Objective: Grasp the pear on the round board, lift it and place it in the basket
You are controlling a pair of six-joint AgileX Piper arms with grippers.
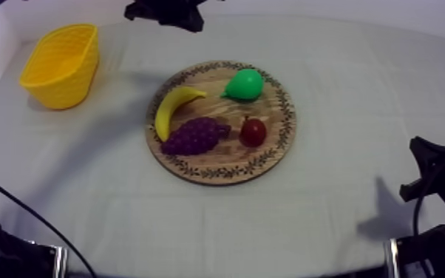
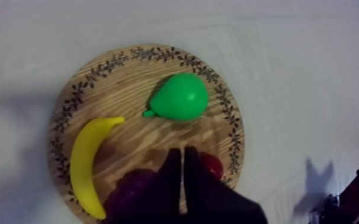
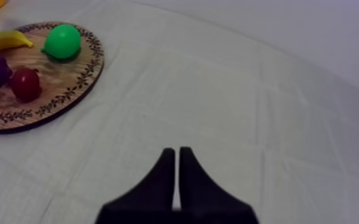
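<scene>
Pear [image 1: 244,84] resting on the wooden board [image 1: 283,111].
It lies at the board's one o'clock; the yellow basket [image 1: 61,65] stands at the tabletop's ten o'clock. Left gripper [image 2: 180,156] and right gripper [image 3: 177,154] both have fingers pressed together, empty.

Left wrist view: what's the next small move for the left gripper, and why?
Probably open the fingers and ease the left gripper forward over the pear. It is shut, a narrow wedge, hanging over the grapes and small red fruit, while the pear lies free on the wooden board beyond its tips. The yellow basket stands at the table's left.
</scene>
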